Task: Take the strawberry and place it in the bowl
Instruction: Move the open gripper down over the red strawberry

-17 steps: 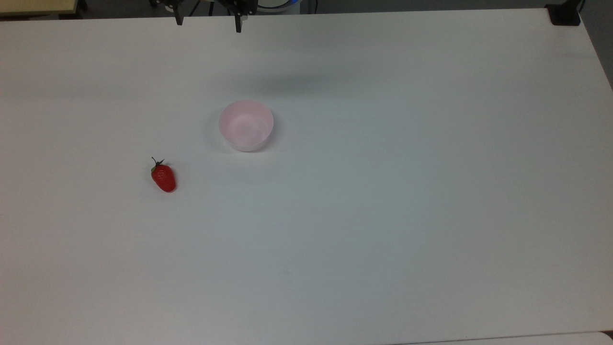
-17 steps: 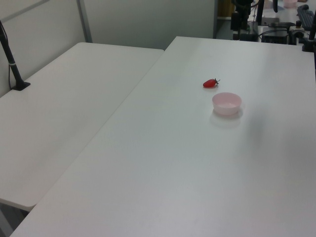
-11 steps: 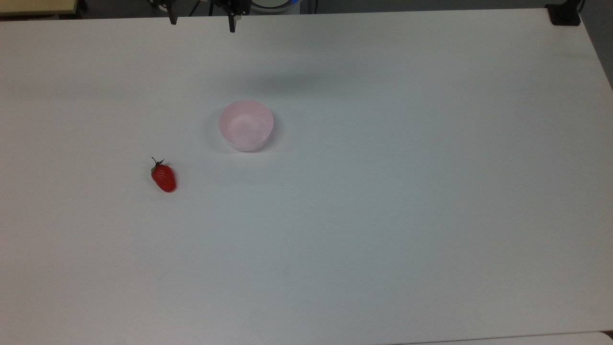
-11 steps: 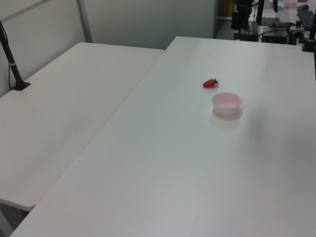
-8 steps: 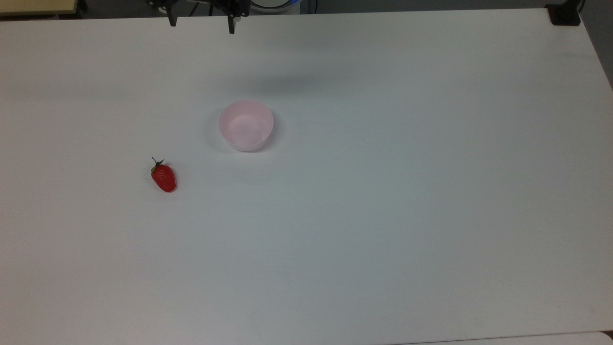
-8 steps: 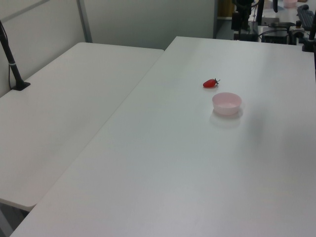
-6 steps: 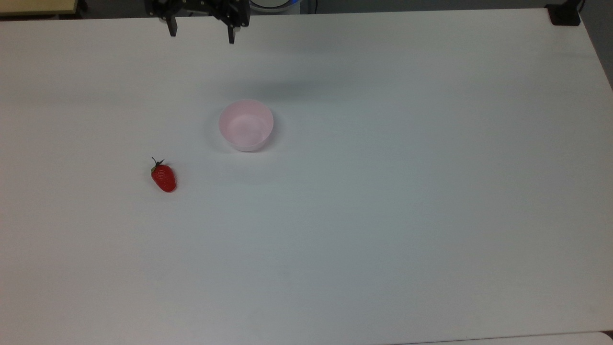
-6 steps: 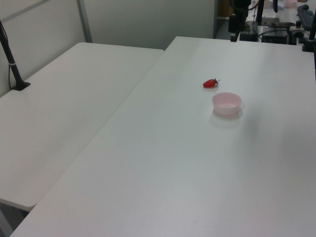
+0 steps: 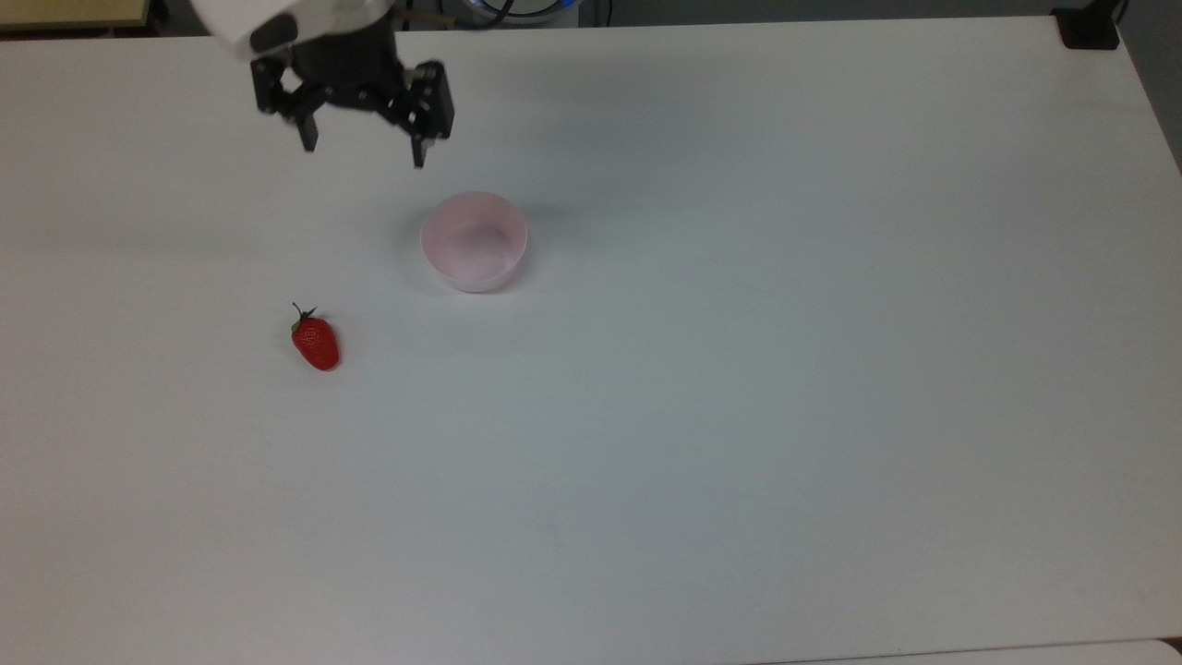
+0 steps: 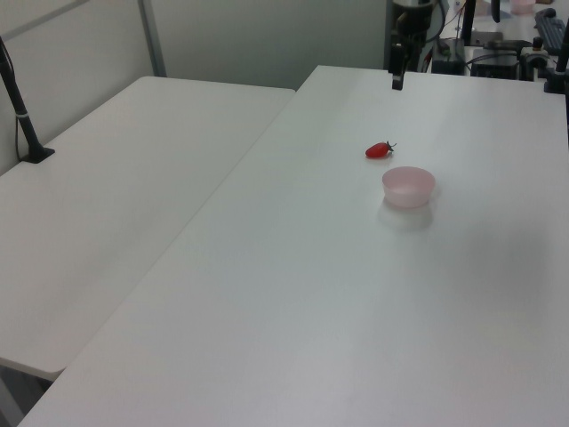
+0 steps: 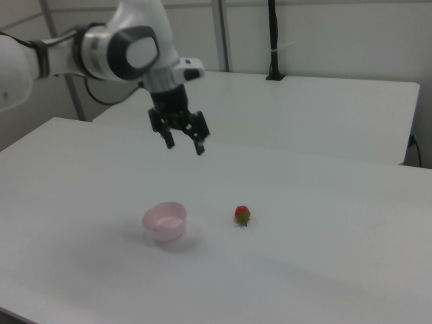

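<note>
Tool (image 9: 364, 155) raised in the air above the white surface (image 9: 739, 369), fingers pointing down and spread wide apart, holding nothing. In the top view, sits near the upper edge, up and to the left of the bowl (image 9: 475, 241) and well apart from the strawberry (image 9: 315, 342). In the right view, tool (image 11: 183, 144) hangs high over the surface, above the gap between the bowl (image 11: 165, 221) and the strawberry (image 11: 242, 215), carried on a white arm (image 11: 101, 50) with dark joints reaching in from the right view's left. In the left view, one dark finger of the tool (image 10: 396, 69) seen near the far edge, beyond the strawberry (image 10: 379, 150). Strawberry lying on its side on the bare surface, red body with dark green leafy stem; in the top view the stem points up and slightly left, and the fruit lies down and to the left of the bowl, clearly apart from it. Pale pink bowl (image 10: 408, 187) standing upright, open side up, nothing inside. In the left view, strawberry just behind and a little left of the bowl, not touching. Second white table (image 10: 116, 196) alongside in the left view's left, with a black post (image 10: 22, 111) standing at its far left edge.
</note>
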Robot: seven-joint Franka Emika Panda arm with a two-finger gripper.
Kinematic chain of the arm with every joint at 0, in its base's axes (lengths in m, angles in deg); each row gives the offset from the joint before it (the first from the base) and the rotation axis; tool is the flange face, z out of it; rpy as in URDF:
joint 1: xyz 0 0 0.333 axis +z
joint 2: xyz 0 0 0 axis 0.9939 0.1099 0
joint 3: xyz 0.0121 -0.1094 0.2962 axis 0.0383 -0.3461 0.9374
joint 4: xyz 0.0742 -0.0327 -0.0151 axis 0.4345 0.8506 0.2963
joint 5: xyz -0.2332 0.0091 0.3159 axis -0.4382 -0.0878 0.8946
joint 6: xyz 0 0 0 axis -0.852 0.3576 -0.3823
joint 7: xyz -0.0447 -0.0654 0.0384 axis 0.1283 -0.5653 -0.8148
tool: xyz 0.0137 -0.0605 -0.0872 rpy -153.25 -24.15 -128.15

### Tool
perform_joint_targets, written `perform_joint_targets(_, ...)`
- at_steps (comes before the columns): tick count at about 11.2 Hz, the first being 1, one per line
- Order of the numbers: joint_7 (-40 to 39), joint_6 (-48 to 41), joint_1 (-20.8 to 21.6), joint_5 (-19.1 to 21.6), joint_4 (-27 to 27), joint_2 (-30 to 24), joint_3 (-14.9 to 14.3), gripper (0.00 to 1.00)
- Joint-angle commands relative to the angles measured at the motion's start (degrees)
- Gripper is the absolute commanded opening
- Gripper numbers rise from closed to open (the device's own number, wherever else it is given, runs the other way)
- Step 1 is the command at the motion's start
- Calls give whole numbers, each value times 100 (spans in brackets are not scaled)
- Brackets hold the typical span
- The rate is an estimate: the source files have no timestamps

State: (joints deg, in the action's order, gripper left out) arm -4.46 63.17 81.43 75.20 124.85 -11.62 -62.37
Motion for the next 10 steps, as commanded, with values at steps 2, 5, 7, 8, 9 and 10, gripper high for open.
perform_joint_targets(2,-947,317,-397,114,-672,1099,-34,100)
perform_joint_targets(5,-2214,676,-652,122,-725,1592,-34,100)
perform_joint_targets(7,-2644,834,-758,105,-752,1873,-34,99)
perform_joint_targets(8,-2725,1001,-750,79,-752,2014,-34,95)
perform_joint_targets(9,-2717,1089,-732,61,-743,2120,-25,93)
perform_joint_targets(10,-2682,1195,-723,61,-752,2225,-25,92)
